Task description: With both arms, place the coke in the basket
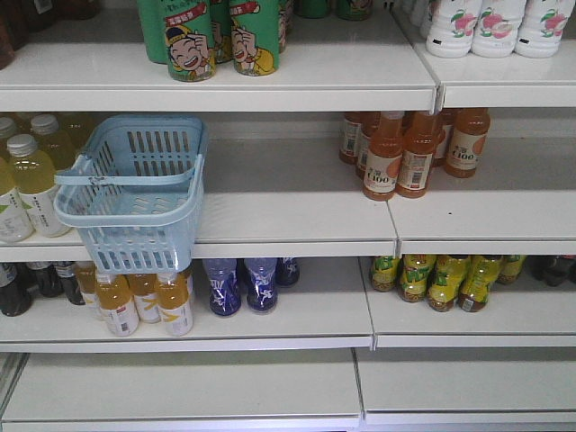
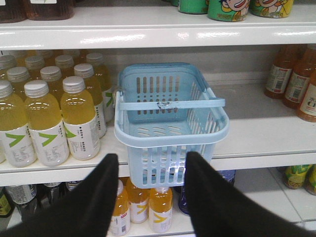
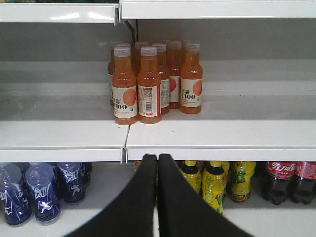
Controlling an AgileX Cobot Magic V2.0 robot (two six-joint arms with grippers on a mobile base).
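We hold our left gripper (image 2: 151, 158) spread apart before the basket (image 2: 170, 143), which overhangs the near edge of the shelf (image 2: 256, 133); our right gripper (image 3: 157, 159) is pressed together, facing orange bottles (image 3: 149, 86).

Of the left gripper (image 2: 151, 157) only two fingers (image 2: 96, 200) show, along the bottom of the left wrist view. They are plain matte black, broad at the lower edge of the frame and narrowing upward to blunt, rounded tips, with smooth faces that carry a faint grey sheen. The right gripper (image 3: 157, 158) looks the same at the bottom centre of the right wrist view: two smooth black fingers (image 3: 136, 202), wide below and curving in to slim rounded tips.
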